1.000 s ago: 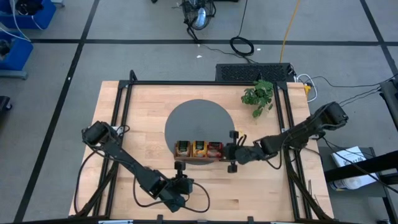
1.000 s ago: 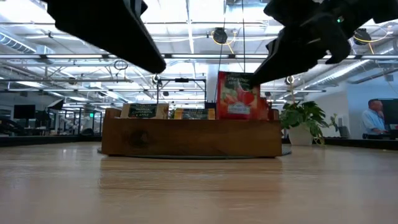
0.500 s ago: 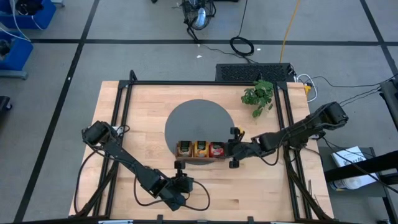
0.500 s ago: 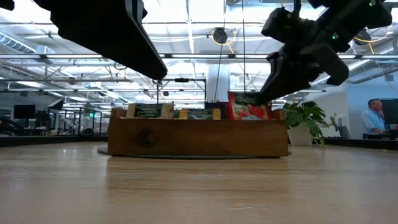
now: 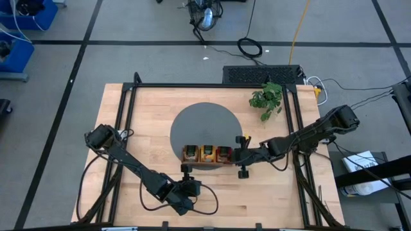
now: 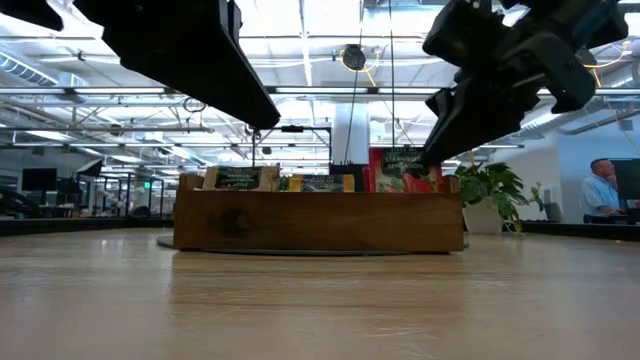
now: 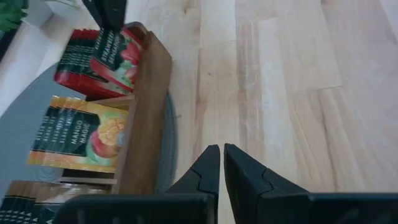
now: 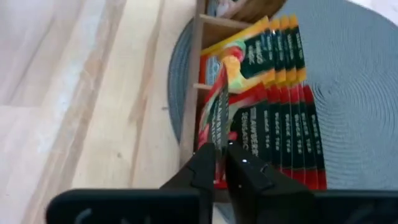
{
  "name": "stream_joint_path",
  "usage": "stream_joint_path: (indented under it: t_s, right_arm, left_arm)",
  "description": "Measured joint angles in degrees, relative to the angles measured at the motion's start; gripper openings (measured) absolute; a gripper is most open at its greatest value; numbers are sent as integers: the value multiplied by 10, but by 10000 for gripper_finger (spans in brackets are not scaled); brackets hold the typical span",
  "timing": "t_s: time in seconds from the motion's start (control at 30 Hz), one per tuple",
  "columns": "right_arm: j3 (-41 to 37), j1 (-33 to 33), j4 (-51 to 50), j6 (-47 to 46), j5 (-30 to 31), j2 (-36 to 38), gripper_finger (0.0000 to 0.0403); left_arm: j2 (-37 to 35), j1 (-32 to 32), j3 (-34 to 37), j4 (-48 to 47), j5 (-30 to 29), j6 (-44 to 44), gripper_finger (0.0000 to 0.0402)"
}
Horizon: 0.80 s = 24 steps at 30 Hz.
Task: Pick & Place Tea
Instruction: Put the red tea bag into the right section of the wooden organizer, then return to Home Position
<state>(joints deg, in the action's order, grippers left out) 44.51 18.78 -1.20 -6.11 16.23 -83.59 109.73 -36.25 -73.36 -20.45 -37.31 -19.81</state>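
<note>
A brown wooden tray (image 5: 205, 164) stands on a grey round mat and holds the tea in three compartments: dark green sachets (image 6: 238, 178), orange-yellow ones (image 7: 87, 134) and red ones (image 8: 292, 137). At the tray's right end, my right gripper (image 5: 237, 156) is shut on one red sachet (image 6: 402, 170) that stands in the red compartment. My left gripper (image 5: 187, 187) hovers shut and empty above bare wood, on the tray's near side. My right gripper pinches the red sachet by its upper edge (image 8: 220, 138) between its two fingertips. The fingers slant down from the table's right side. The sachet stands upright, its lower part down in the tray's right-end compartment beside the other red sachets.
The grey mat (image 5: 205, 119) reaches from under the tray toward the far side. A small potted plant (image 5: 266, 97) stands at the far right. Black frame rails (image 5: 125, 115) run along the table's sides. Bare wood lies left of and near the tray. A person (image 6: 604, 190) stands far behind.
My right gripper has sunk and tipped toward the tray with the red sachet. The sachet stood high above the tray a second ago and now sits down in the right-end compartment, only its top showing above the wall.
</note>
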Motion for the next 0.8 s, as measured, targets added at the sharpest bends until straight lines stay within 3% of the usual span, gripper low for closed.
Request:
stream_joint_path:
  t_s: [0.33, 0.47, 0.7, 0.8]
  right_arm:
    - [0, -8, -3, -13, 8, 0, 108]
    - [0, -8, 0, 15, 35, 13, 141]
    - [0, -8, -2, 55, 78, 92, 163]
    - [0, -8, -11, 94, 78, 138, 157]
  left_arm:
    - [0, 0, 0, -2, -5, 2, 31]
    - [-5, 0, 0, -15, -37, 28, 31]
    - [-97, 6, 0, -86, -57, 45, 31]
    - [-162, 4, 0, -146, -94, 74, 31]
